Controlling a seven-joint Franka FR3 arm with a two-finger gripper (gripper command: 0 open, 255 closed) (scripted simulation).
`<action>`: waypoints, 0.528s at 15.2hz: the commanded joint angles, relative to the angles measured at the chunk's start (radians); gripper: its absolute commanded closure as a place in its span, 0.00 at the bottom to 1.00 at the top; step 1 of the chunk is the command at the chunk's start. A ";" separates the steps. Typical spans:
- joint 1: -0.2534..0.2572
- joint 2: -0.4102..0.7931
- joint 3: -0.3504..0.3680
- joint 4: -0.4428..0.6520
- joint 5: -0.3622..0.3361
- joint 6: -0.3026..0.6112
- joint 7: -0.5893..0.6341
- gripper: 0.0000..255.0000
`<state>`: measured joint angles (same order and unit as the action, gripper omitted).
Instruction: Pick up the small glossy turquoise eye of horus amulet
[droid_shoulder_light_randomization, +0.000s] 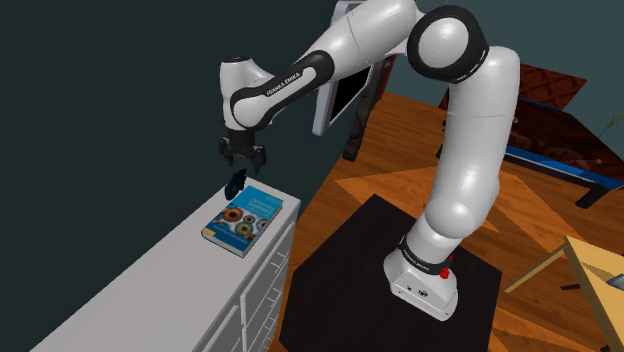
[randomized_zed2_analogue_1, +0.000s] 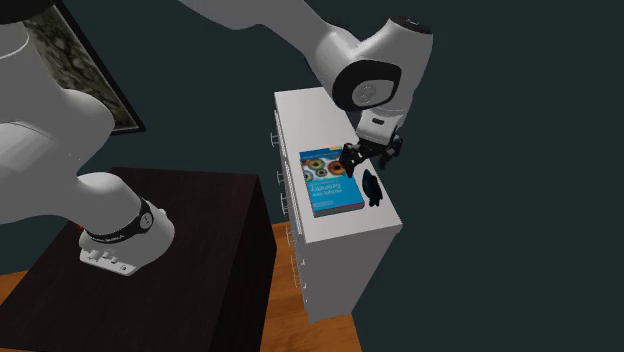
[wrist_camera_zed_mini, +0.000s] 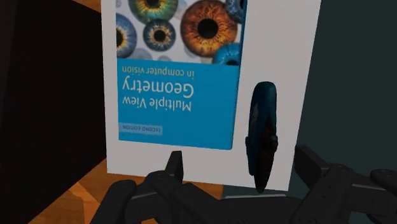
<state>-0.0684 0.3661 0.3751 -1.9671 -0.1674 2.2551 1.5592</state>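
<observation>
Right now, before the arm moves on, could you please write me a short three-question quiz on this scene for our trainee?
1. True or false: the fingers are shut on the amulet.
2. Where does the amulet lie relative to the book on the white cabinet? A) on top of it B) beside it C) beneath it
3. Fill in the blank: the book's cover reads "Multiple View ____ in computer vision".

Key:
1. False. The fingers stand apart above the amulet and do not touch it.
2. B
3. Geometry
</observation>
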 joint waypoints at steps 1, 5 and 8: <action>0.020 0.084 -0.027 0.078 -0.026 0.005 0.064 0.00; 0.038 0.155 -0.051 0.129 -0.045 0.025 0.107 0.00; 0.040 0.182 -0.055 0.126 -0.058 0.053 0.115 0.00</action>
<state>-0.0271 0.5228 0.3240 -1.8345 -0.2205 2.2560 1.6726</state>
